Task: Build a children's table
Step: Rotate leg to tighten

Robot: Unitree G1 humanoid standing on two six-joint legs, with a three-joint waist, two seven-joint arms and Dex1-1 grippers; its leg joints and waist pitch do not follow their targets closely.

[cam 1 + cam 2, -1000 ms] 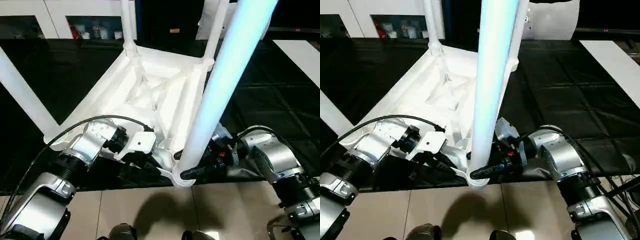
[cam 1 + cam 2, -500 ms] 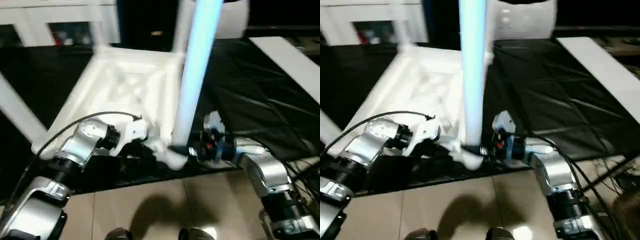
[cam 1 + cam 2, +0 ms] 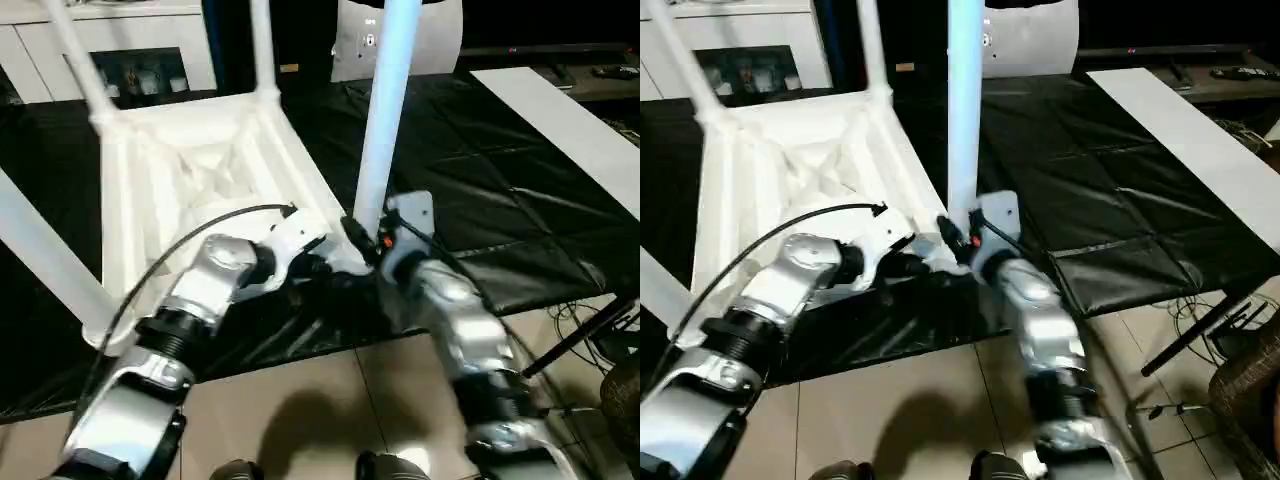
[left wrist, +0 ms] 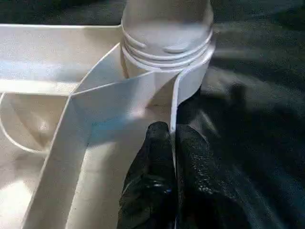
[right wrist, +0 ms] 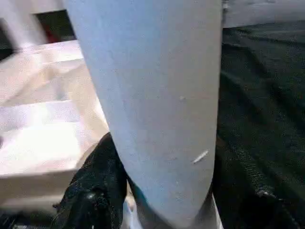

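Observation:
The children's table lies upside down on a black mat, its ribbed white top [image 3: 190,170] facing up. White legs stand in its corner sockets: a near one [image 3: 385,110], two far ones [image 3: 262,45] [image 3: 80,45] and one at the left [image 3: 40,250]. My left gripper [image 4: 172,131] is shut on the thin rim wall of the top, just beside the near corner socket [image 4: 167,52]. My right gripper [image 5: 162,191] is shut around the base of the near leg [image 5: 152,95], a black finger [image 5: 95,191] showing on its side. In the head view both grippers [image 3: 320,265] [image 3: 365,240] meet at this corner.
A white cabinet [image 3: 110,55] with shelves stands at the back. A long white panel [image 3: 560,120] lies on the mat at the right. Tiled floor [image 3: 300,400] runs along the near side. Cables and a stand's legs [image 3: 590,320] are at the right, by a wicker basket [image 3: 622,390].
The whole view has swung. My right forearm now reaches the near leg from the near side instead of from the right, still gripping it. The left gripper keeps its hold on the rim.

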